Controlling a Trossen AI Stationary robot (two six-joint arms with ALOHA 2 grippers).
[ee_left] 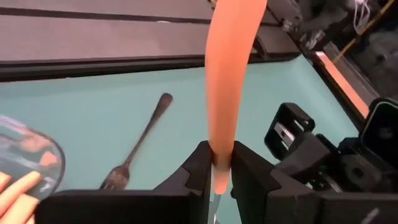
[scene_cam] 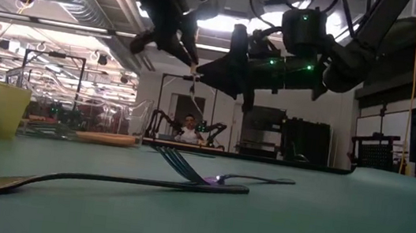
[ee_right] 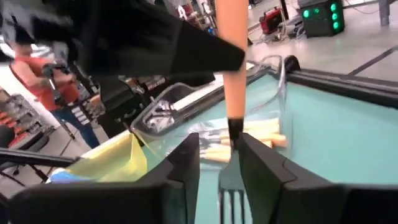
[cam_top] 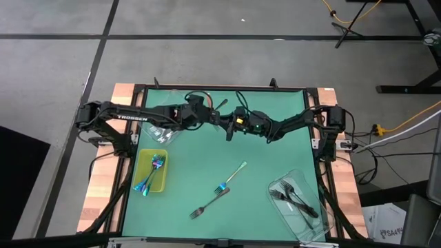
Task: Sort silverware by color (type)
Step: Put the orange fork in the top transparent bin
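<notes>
An orange-handled fork stands roughly upright above the table's far middle, head down. My left gripper is shut on its handle. My right gripper is open. Its fingers stand on either side of the fork's dark neck, just below the left gripper, with a gap showing on one side. A dark fork and an iridescent fork lie flat on the mat near the middle. Another dark fork lies at the far edge. My left gripper pinches the lower part of the orange handle, close above the neck, between its two fingers. The fingers come slanting down from the table's left and lie across the fork. The fork is lifted clear of the table, about upright, tines pointing down.
A clear tub with orange-handled forks stands at the far left. A yellow-green tray with iridescent forks is at the left. A clear tub with dark forks is at the near right. A person stands beyond the table.
</notes>
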